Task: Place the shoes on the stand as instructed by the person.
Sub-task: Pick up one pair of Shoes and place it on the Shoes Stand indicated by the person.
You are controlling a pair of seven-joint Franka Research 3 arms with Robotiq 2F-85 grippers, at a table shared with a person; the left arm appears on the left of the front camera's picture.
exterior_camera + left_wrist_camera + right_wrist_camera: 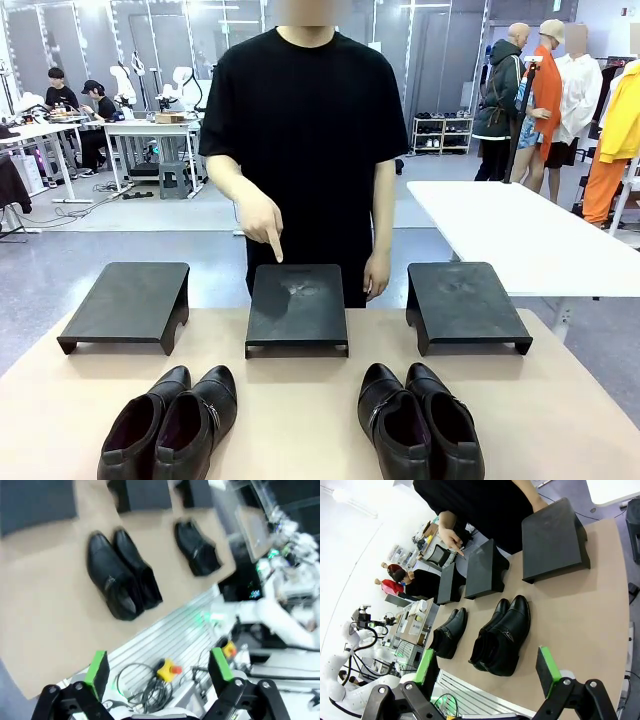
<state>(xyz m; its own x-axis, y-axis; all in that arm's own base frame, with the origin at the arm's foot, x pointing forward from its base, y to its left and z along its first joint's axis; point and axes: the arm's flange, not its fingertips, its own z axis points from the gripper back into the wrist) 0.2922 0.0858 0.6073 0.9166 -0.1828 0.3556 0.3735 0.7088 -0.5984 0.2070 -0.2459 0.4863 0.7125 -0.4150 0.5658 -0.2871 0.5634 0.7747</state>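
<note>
While the person's hand [262, 222] points down at the middle stand [297, 305], apparently choosing it, the left pair [170, 425] and right pair [420, 425] of shoes wait on the worktop [300, 400] just short of the stands, with left tool [158, 666] and right tool [487, 664] both spread wide, empty.

On table [300, 400]: left stand [125, 300], middle stand [297, 305], right stand [465, 300] in a row; left shoe pair [170, 425] and right shoe pair [420, 425] before them; person [305, 130] behind.
</note>
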